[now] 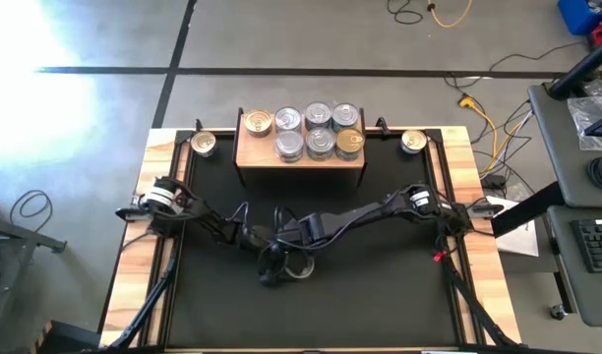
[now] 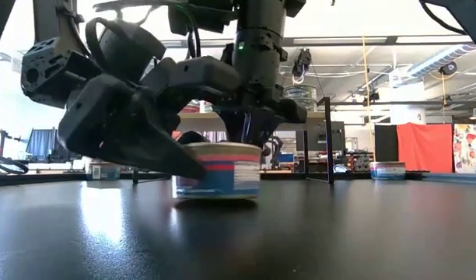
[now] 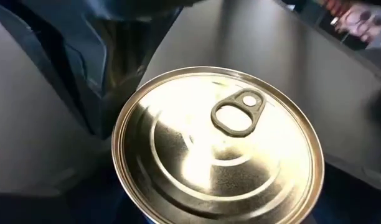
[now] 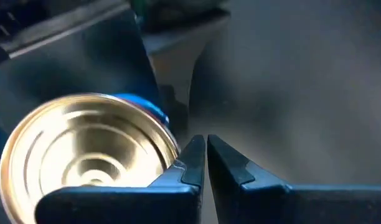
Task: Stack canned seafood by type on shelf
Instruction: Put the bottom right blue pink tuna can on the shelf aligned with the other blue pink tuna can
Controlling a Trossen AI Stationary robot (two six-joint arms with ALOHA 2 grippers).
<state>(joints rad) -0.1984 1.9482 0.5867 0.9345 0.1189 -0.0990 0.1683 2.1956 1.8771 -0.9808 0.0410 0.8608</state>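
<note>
A tin of canned seafood (image 2: pixel 218 171) with a gold pull-tab lid (image 3: pixel 218 146) and a blue, pink and white label stands on the black table, mid-table. My left gripper (image 2: pixel 197 167) is open, reaching in low from the table's left with its fingers on either side of the tin. My right gripper (image 4: pixel 206 155) is shut and points steeply down, just beside the tin's rim. Several tins (image 1: pixel 318 131) with silver and gold lids rest on the light-wood shelf (image 1: pixel 254 152) at the far edge. My left gripper has one finger (image 2: pixel 145 132) in front of the tin's wall, hiding where they meet, so I cannot tell whether it touches. My right gripper's shut fingertips (image 4: pixel 192 157) stand right against the lid's rim (image 4: pixel 172 163), coming from above; whether they touch it I cannot tell.
One gold-lidded tin (image 1: pixel 203 145) stands on the table left of the shelf and another (image 1: pixel 412 142) right of it. Wooden planks (image 1: pixel 142 246) border the black mat. Both arms cross the middle of the table; the near half of the mat (image 1: pixel 311 315) is bare.
</note>
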